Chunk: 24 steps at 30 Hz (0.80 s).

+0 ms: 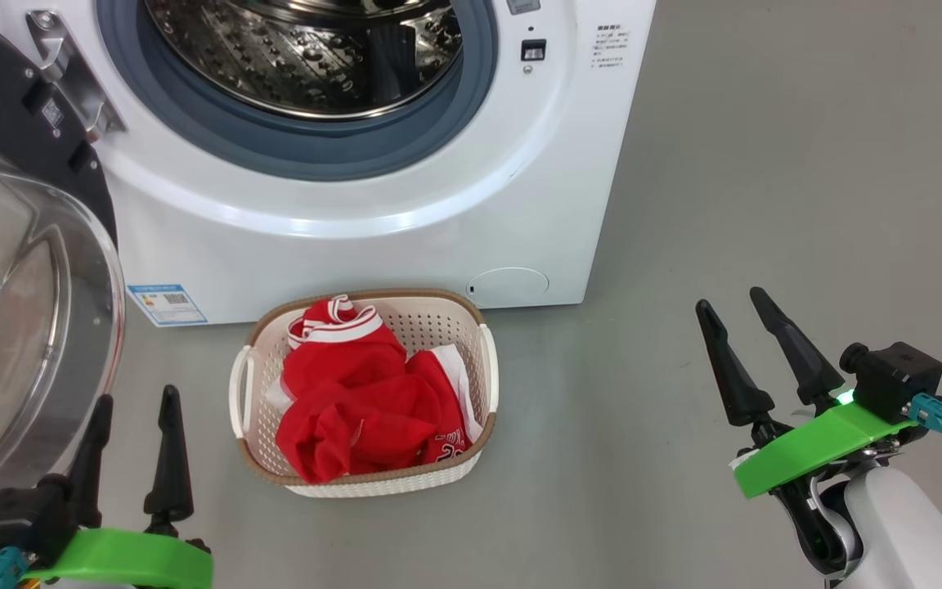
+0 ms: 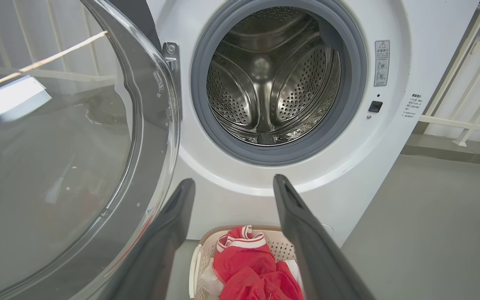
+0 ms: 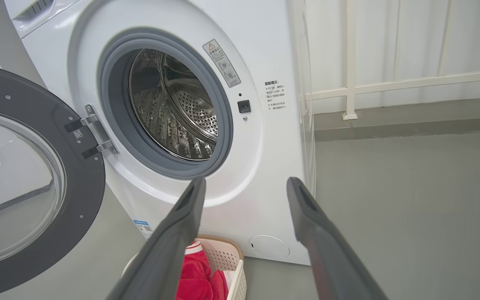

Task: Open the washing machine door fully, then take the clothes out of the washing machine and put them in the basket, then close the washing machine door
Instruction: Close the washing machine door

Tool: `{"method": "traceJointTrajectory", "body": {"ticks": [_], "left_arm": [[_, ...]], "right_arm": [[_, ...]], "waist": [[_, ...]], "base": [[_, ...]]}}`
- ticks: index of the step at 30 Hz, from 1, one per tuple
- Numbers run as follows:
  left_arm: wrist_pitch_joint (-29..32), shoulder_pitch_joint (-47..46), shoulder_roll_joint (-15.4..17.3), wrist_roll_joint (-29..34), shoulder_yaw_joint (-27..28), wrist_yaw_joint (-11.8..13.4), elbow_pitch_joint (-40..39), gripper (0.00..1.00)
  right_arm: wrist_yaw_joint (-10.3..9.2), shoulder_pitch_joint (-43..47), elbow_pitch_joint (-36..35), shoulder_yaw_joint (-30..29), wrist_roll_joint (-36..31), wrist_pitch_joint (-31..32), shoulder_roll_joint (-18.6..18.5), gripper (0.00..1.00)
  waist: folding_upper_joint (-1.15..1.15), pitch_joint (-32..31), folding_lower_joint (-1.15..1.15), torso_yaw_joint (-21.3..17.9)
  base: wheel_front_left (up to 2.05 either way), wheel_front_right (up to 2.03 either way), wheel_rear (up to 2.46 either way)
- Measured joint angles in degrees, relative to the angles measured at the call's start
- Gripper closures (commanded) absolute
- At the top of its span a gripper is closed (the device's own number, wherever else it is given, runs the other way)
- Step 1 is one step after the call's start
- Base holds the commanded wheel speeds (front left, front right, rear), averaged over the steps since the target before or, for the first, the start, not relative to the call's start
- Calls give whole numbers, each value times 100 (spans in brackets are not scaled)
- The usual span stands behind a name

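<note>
The white washing machine (image 1: 373, 213) stands ahead with its steel drum (image 2: 271, 79) bare inside. Its round black door (image 1: 25, 311) with the bulging glass window (image 2: 56, 166) hangs swung out to the left on its hinge (image 3: 92, 137). On the floor before the machine sits the cream basket (image 1: 471, 458), and the red clothes (image 1: 361, 397) with white trim lie heaped in it. My left gripper (image 1: 134, 405) is open at the lower left, close beside the door glass. My right gripper (image 1: 733, 301) is open at the lower right, well apart from the basket.
Grey floor (image 1: 765, 164) spreads to the right of the machine. A white railing (image 3: 390, 87) runs along the wall behind. A blue label (image 1: 167, 303) marks the machine's lower front, and a round filter cover (image 1: 509, 286) sits low on the right.
</note>
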Motion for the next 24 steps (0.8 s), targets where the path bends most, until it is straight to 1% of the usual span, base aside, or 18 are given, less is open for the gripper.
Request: {"method": "traceJointTrajectory", "body": {"ticks": [13, 24], "left_arm": [[0, 3, 0, 9, -37, 0, -1, 0], [0, 7, 2, 19, -66, 20, -2, 0]], "right_arm": [[0, 1, 8, 26, 1, 0, -19, 0], [0, 10, 31, 57, 1, 0, -48, 0]], "waist": [[0, -58, 0, 54], [0, -131, 0, 323]], "base": [[0, 0, 0], [0, 0, 0]]}}
